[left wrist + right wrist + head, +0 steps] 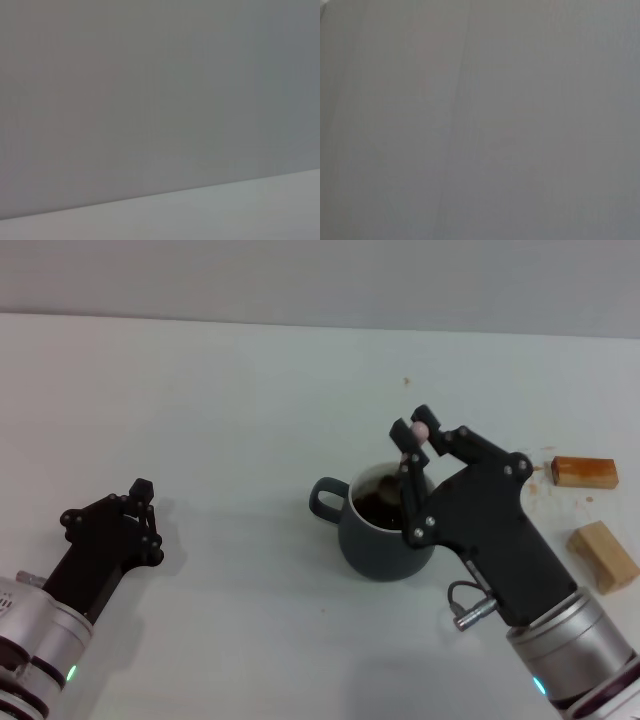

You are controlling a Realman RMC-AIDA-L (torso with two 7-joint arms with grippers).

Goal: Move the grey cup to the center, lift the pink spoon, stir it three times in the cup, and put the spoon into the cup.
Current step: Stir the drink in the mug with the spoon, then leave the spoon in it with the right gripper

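Looking at the scene: you have a white table with the grey cup just right of the frame's middle in the head view
Grey cup: upright, loop handle pointing toward the left of the frame, dark brown liquid inside, pale rim showing
Pink spoon: you see the pink spoon only as a pale pink handle tip poking up between the fingertips above the cup's far rim; its lower part runs down into the cup behind the fingers, and you cannot tell how deep it sits
Right gripper: your right gripper reaches in from the lower right of the frame, leaning over the cup's right side, jaws pinched closed on the spoon handle
Left gripper: your left gripper sits at the lower left of the frame, well apart from the cup, low over the table; its jaws are shut on nothing
Wooden blocks: two tan wooden blocks lie at the right edge, one above the other, near the right arm
Wrist views: both show you only plain grey surface
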